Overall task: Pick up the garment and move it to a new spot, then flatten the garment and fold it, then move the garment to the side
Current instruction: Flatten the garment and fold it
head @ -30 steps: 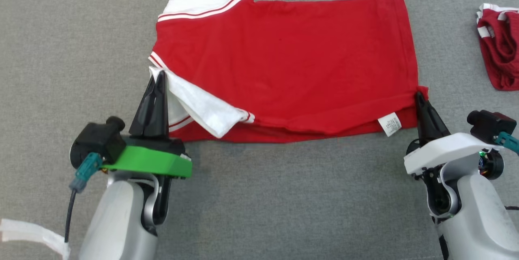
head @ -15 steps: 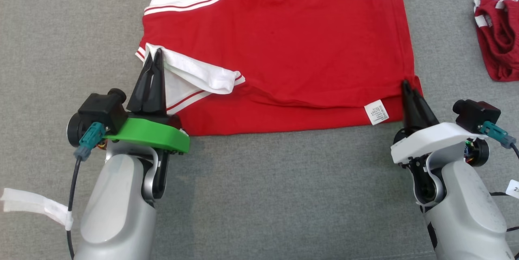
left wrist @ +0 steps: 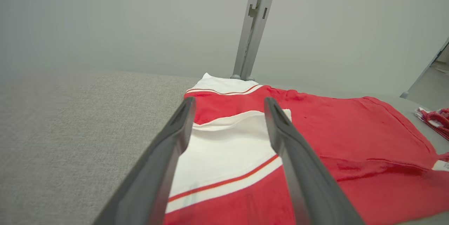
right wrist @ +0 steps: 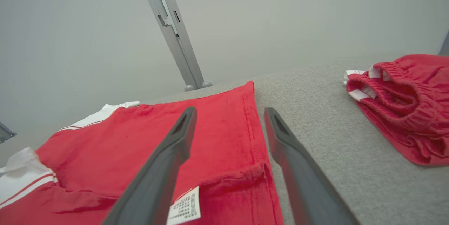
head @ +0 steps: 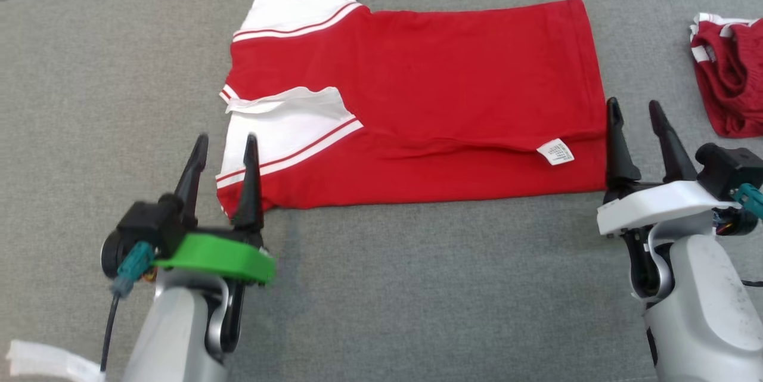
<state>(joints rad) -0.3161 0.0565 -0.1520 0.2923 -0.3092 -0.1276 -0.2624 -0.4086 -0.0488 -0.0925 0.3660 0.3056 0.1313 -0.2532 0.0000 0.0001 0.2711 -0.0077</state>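
**Both hands letting go of the fold**

I am opening my left hand (head: 226, 140) and right hand (head: 632, 105). A second ago both were pinching the shirt (head: 429, 90); now they are standing spread and empty at its near corners. The shirt is lying doubled over, mid-counter (head: 417, 286): soft red knit, white striped sleeves, on coarse grey weave. I am judging this fold finished, with more folding probably coming.

1. My left gripper (head: 226, 139), clamped on the white sleeve (head: 286, 123) a second ago, has let go. Its fingers now stand apart, drawn back to the near left corner of the garment (head: 447, 84).
2. My right gripper (head: 633, 103) has released the near right corner. Its fingers are spread at the right edge.
3. The sleeve, previously pinched up, now lies flat on the red body.
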